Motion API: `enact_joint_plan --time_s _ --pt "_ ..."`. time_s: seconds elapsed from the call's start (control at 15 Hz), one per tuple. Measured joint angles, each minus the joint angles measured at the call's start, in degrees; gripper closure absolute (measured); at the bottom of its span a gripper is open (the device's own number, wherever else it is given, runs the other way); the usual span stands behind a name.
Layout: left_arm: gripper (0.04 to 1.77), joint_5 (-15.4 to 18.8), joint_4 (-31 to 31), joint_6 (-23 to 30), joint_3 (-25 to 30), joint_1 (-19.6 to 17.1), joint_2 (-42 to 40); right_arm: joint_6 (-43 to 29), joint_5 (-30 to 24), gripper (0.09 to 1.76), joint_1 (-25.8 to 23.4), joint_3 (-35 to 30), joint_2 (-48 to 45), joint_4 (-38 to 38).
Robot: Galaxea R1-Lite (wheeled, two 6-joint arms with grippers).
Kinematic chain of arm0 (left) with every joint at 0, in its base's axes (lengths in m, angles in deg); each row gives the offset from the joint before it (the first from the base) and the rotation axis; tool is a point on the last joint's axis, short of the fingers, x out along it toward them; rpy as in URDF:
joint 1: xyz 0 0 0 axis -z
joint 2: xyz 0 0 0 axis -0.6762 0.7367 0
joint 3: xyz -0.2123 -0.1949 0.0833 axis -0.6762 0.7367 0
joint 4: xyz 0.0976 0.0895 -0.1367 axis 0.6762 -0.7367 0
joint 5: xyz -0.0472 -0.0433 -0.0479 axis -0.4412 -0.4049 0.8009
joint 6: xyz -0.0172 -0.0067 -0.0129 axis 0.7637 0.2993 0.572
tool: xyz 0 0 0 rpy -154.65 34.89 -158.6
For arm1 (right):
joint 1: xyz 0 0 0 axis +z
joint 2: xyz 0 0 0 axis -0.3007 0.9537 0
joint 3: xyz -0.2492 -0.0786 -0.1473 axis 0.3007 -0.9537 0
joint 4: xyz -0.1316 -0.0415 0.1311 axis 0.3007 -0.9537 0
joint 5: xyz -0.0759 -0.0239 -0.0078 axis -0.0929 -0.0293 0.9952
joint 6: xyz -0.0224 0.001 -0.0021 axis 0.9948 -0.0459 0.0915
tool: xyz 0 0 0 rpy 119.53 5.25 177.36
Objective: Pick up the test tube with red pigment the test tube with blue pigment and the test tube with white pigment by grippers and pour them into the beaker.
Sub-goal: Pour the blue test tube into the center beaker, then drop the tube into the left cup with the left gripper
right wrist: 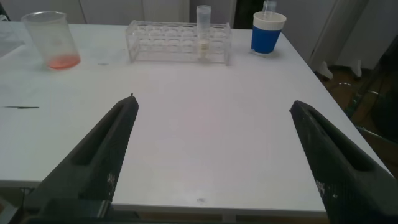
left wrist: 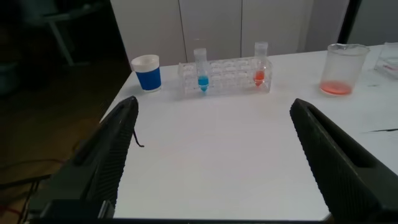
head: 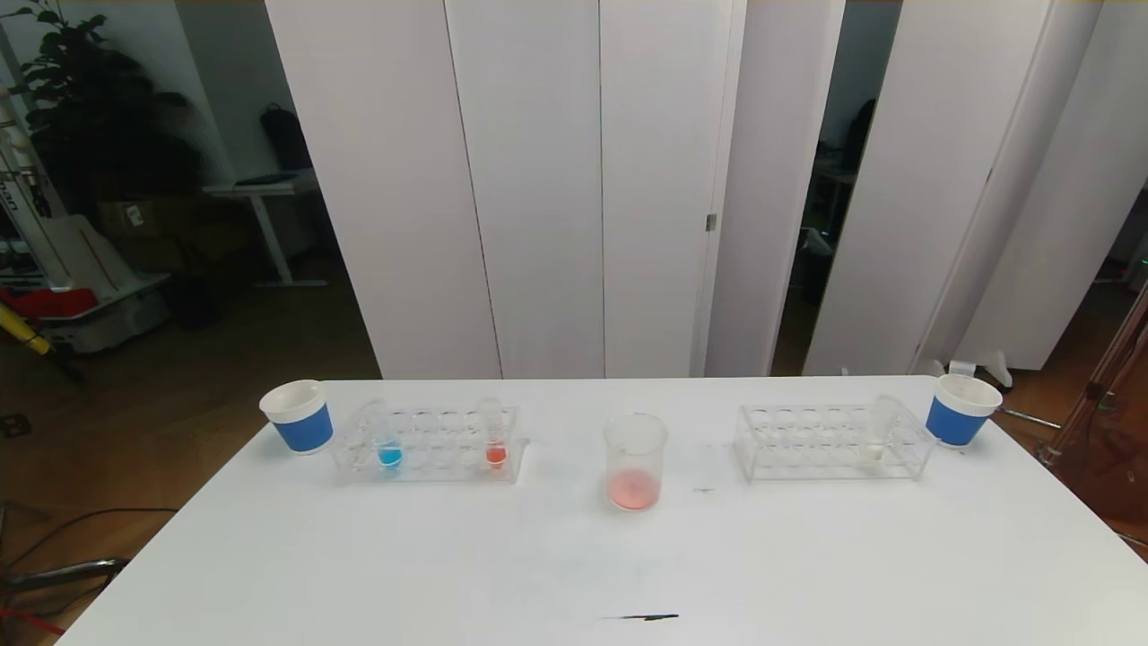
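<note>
On the table, head view: the beaker (head: 635, 462) stands mid-table with a thin pink-red layer at its bottom; neither arm shows here.
Left rack: a clear rack (head: 429, 443) on the robot's left holds the test tube with blue pigment (head: 387, 440) and a tube with orange-red liquid (head: 494, 437), both upright, a blue-sleeved paper cup (head: 299, 416) just beside the rack's outer end.
Right rack: the other rack (head: 834, 440) holds the test tube with white pigment (head: 878, 431) upright near its outer end, a second cup (head: 961, 409) close by.
Left wrist view: the left gripper (left wrist: 214, 158) hangs low at the table's near edge, fingers spread wide and empty; the blue tube (left wrist: 202, 70) stands well ahead of them, long axis vertical.
Right wrist view: the right gripper (right wrist: 214, 158) is likewise back at the near edge, fingers wide apart, holding nothing; the white tube (right wrist: 203, 32) stands well ahead, vertical.
Key relation: each remaining tube lies forward of its own side's fingers, so the left arm looks nearer the blue, the right nearer the white.
Judgement: red seems not yet poured; a sideways grasp on the upright tube would suit.
</note>
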Motion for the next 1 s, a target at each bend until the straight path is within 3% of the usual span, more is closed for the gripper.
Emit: enact_joint_plan --time_s 0.2,0.6,0.8,1.0 --pt "0.07 -0.2 -0.5 -0.1 -8.7 0.0 6.5 0.0 0.0 0.10 0.0 0.0 0.0 0.0" --pt "0.07 -0.8 2.7 0.1 -24.2 0.0 28.2 0.0 0.0 0.10 0.0 0.0 0.0 0.0" --pt "0.07 -2.4 9.6 0.4 -26.8 0.0 39.3 0.0 0.0 0.10 0.0 0.0 0.0 0.0" --pt "0.07 -4.1 17.6 1.2 -25.9 0.3 50.2 0.0 0.0 0.10 0.0 0.0 0.0 0.0"
